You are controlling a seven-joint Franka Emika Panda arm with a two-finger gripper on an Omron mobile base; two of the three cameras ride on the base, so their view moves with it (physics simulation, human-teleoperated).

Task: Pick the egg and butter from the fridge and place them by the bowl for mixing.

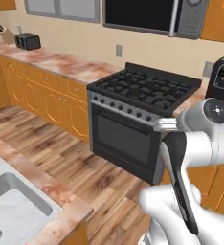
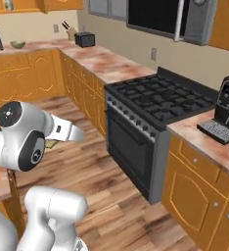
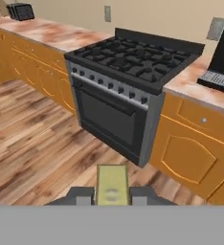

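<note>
In the hand view, the butter (image 3: 112,183), a small yellow-tan block, sits between my two dark fingertips (image 3: 83,194). My gripper (image 3: 112,195) is shut on it and held above the wooden floor, facing the stove. The bowl (image 2: 17,44), olive-yellow and small at this distance, stands on the far counter at the upper left of the right base view. The fridge and the egg are out of view.
A black stove (image 1: 133,105) with an oven door stands ahead between orange cabinets. A coffee machine (image 2: 226,110) sits on the counter to its right, and a toaster (image 1: 28,41) and knife block (image 1: 4,33) far left. A sink (image 1: 11,206) lies near left.
</note>
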